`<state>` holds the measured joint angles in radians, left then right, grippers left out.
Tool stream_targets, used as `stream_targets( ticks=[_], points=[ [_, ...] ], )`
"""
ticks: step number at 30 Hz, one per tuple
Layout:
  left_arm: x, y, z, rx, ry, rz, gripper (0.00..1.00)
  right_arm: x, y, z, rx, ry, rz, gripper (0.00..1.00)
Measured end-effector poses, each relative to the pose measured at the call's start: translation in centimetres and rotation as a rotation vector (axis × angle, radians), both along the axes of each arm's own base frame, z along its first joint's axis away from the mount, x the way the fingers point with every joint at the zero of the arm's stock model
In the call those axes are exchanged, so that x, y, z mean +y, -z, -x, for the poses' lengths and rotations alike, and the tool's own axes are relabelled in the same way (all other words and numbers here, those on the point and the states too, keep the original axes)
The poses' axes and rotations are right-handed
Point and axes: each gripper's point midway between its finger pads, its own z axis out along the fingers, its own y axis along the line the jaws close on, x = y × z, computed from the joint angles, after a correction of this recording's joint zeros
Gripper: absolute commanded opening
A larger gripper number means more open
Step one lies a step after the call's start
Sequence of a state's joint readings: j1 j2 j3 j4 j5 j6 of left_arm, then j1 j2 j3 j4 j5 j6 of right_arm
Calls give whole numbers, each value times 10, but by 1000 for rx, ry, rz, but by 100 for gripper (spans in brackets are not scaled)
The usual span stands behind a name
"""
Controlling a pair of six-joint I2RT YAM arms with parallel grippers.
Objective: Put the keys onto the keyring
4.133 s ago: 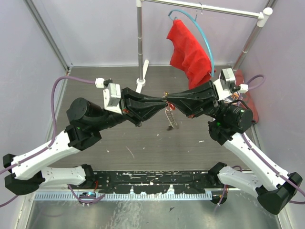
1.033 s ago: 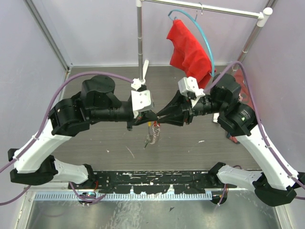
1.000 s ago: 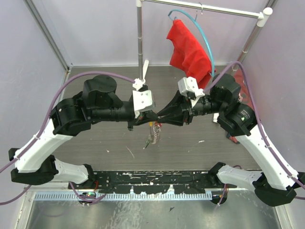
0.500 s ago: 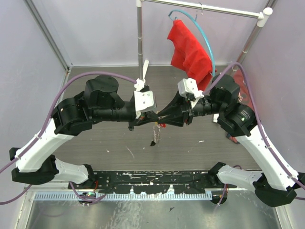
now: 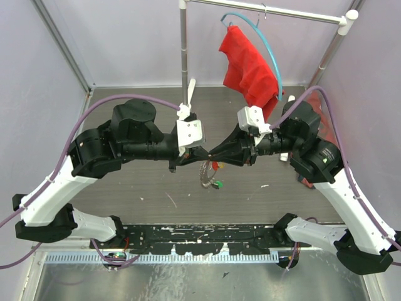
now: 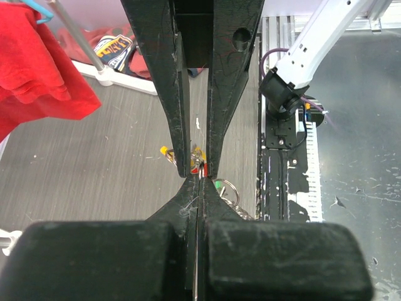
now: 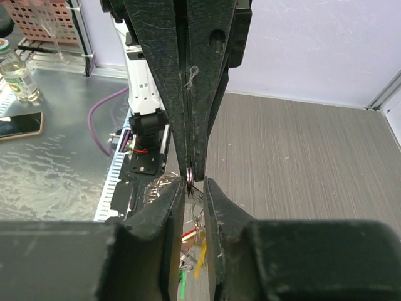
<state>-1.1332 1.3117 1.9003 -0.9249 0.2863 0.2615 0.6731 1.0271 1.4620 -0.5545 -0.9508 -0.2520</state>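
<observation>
Meeting tip to tip above the grey table (image 5: 144, 185), the two arms reach in from either side. The left gripper (image 6: 197, 180) is pinched fully together on the keyring (image 5: 205, 175), whose thin wire loop hangs just below the joined fingertips. The keys (image 7: 195, 254) bunch at the loop, with red, yellow and green heads showing beneath the fingers in the right wrist view. The right gripper (image 7: 195, 185) has its jaws a narrow way apart on either side of the left fingertips. The red and yellow key heads hang below that gap, though whether the jaws actually clamp anything I cannot tell. Off the table's near side, a pink slatted basket (image 7: 41, 28) stands with its inside hidden, next to a small clear bottle (image 7: 14, 72) and a phone (image 7: 22, 125). At the back, a red cloth (image 5: 247, 63) hangs from a light-blue hanger (image 5: 269, 44).
</observation>
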Motion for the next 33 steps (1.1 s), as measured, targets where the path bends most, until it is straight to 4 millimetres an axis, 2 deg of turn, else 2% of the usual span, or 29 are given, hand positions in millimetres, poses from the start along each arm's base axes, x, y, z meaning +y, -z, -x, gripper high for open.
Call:
stream_targets(
  ticks=[6, 9, 12, 13, 15, 18, 25, 28, 31, 33],
  points=[
    [0, 0, 0, 1, 0, -2, 0, 0, 0, -1, -6, 5, -1, 11],
    [0, 0, 0, 0, -3, -2, 0, -1, 0, 0, -5, 5, 0, 2],
    [0, 0, -1, -1, -6, -2, 1, -1, 0, 0, -4, 3, 1, 1],
    [1, 0, -1, -1, -6, -2, 3, -1, 0, 0, -5, 3, 0, 1],
    [1, 0, -1, -2, -7, 1, 19, 0, -1, 0, -6, 4, -2, 1],
    [1, -3, -1, -12, -9, 24, 35, -1, -3, 0, -8, 9, -8, 1],
    [16, -24, 4, -56, -27, 150, 55, -7, -19, 7, -37, 20, -56, 1],
    [25, -34, 8, -71, -33, 226, 55, -11, -29, 13, -66, 20, -91, 1],
    [32, -44, 12, -78, -41, 298, 43, -13, -38, 16, -87, 20, -128, 1],
    [34, -49, 14, -74, -44, 337, 39, -14, -41, 18, -93, 19, -150, 1]
  ],
)
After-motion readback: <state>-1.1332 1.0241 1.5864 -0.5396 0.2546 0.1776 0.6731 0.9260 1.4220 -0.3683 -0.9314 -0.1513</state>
